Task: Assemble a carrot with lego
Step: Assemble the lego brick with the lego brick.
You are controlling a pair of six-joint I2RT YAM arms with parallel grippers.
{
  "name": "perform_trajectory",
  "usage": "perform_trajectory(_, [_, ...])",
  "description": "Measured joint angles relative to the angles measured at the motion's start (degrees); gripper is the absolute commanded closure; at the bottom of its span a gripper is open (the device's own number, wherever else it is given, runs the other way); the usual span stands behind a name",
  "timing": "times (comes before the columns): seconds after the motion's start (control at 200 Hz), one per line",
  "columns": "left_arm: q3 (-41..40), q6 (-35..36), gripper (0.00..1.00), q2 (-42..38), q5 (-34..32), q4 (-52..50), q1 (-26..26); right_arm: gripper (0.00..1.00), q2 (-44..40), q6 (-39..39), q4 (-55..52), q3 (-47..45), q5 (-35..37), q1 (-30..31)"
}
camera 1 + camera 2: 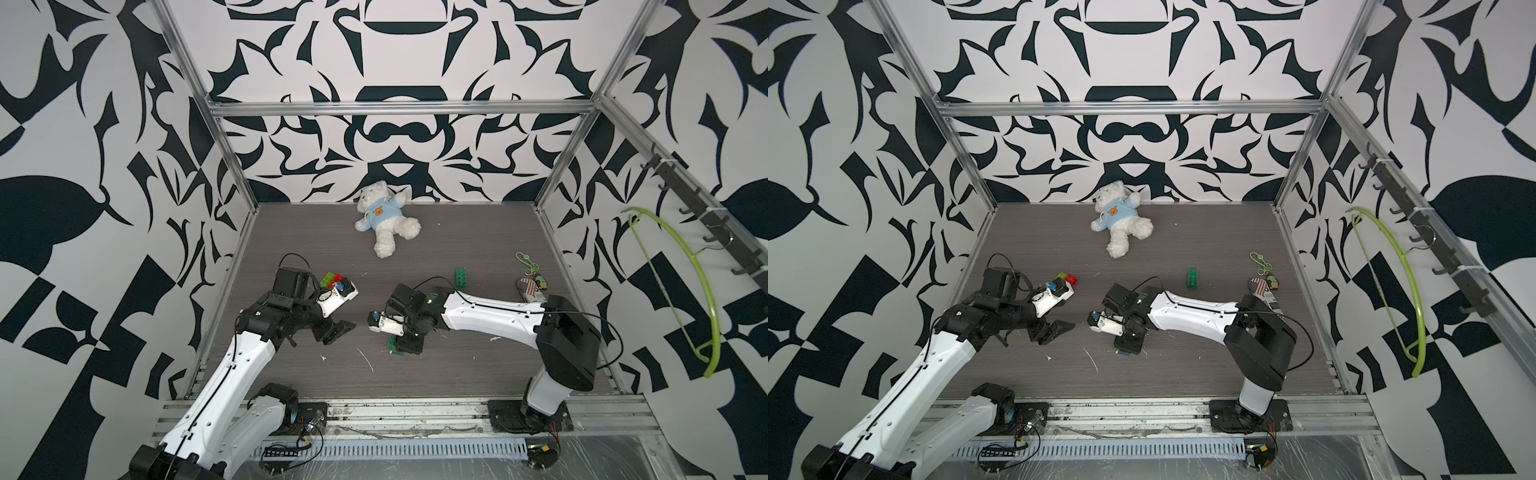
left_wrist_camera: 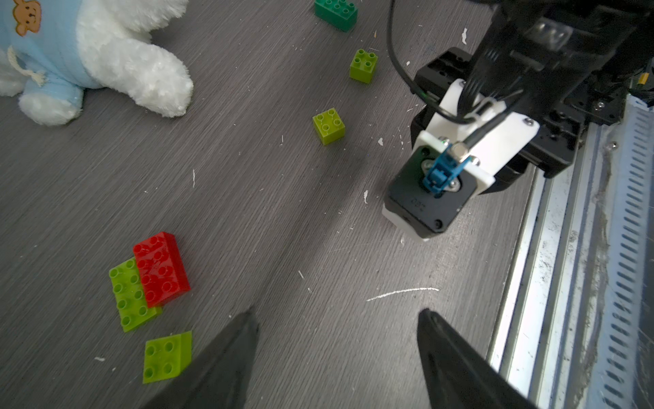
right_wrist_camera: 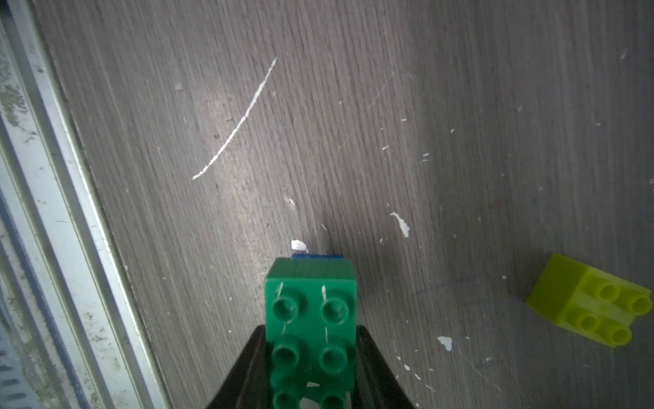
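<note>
My right gripper [image 3: 310,354] is shut on a dark green lego brick [image 3: 310,311] with a blue brick [image 3: 316,255] joined under its far end; this is all of the carrot that shows. It sits low over the middle of the table in both top views [image 1: 400,347] [image 1: 1126,347]. My left gripper [image 2: 338,313] hangs open and empty to its left [image 1: 337,330]. Close by lie a red brick [image 2: 161,269] stacked on a lime one [image 2: 129,301] and a lime brick [image 2: 166,356]. Two small lime bricks [image 2: 329,125] [image 2: 363,65] lie farther off.
A loose dark green brick [image 1: 461,277] lies right of centre. The white teddy bear [image 1: 386,216] in a blue shirt lies at the back. A keychain and small trinkets [image 1: 532,286] sit at the right edge. The metal rail [image 1: 415,409] borders the front.
</note>
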Motion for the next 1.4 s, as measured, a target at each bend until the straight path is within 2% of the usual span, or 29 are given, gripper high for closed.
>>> perform_trajectory(0.48, [0.0, 0.0, 0.22, 0.0, 0.0, 0.0, 0.0, 0.67, 2.3, 3.4, -2.3, 2.9, 1.3, 1.2])
perform_trajectory(0.95, [0.0, -0.3, 0.22, 0.0, -0.9, 0.4, 0.0, 0.68, 5.1, 5.6, -11.1, 8.3, 5.0, 1.9])
perform_trajectory(1.245, [0.0, -0.7, 0.21, -0.5, -1.3, 0.6, 0.0, 0.68, -1.4, 5.8, -1.6, -1.0, 2.3, 1.4])
perform_trajectory(1.4, [0.0, -0.8, 0.21, -0.5, -1.3, 0.9, 0.0, 0.68, -2.4, 5.3, 1.4, -2.9, 0.6, 0.6])
